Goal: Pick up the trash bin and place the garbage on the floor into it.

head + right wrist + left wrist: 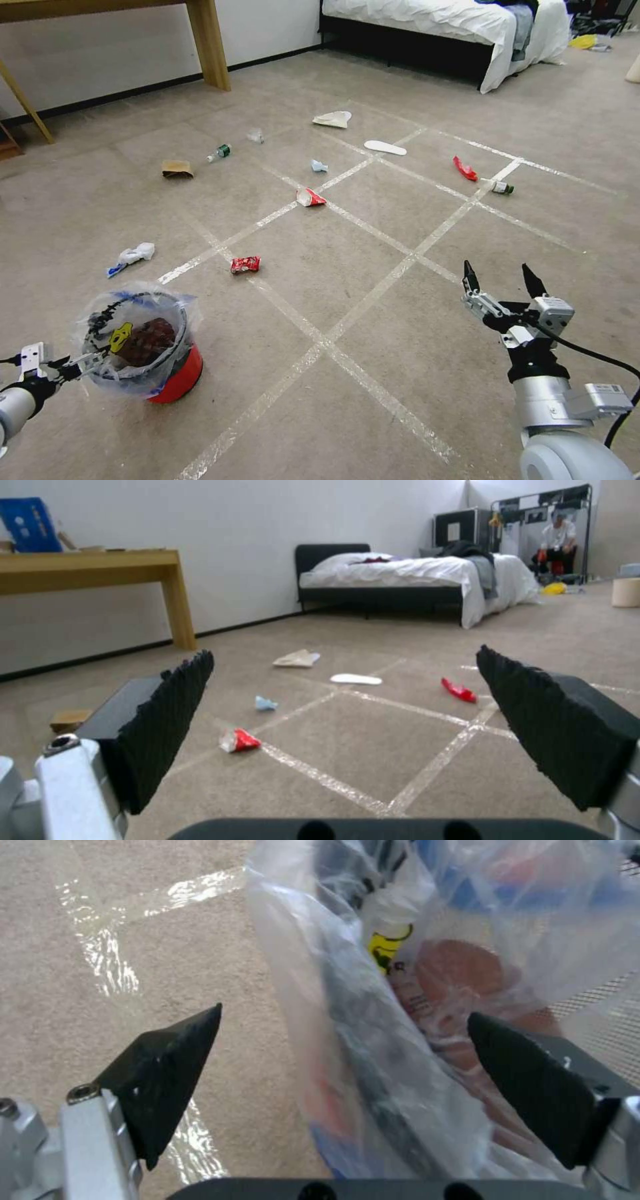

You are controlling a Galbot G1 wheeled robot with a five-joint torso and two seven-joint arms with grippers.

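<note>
Bin (175,380), red with a clear printed liner (137,320), stands on the floor (373,413) at the near left, beside a taped line crossing. Left tool (90,360) is at its rim with the fingers spread wide, one finger (167,1075) outside over the carpet and the other (533,1085) on the inner side, the liner wall (347,1050) between them and not pinched. Some reddish trash already lies inside the bag. Right tool (501,279) hangs above the floor at the near right, fingers wide apart and holding nothing. Garbage is scattered ahead: a crumpled red wrapper (245,265) near the bin, a white and blue wad (133,257) to its left, a red and white wrapper (311,197) farther on, a small blue scrap (319,165), a tan bag (177,169), a bottle (219,153) with a green label, a clear scrap (255,136), a cream paper (333,119), a flat white piece (385,147), a red wrapper (465,168) and a second bottle (500,187) on the right. A bed (460,27) stands at the back, and a counter leg (208,43) by the wall.
</note>
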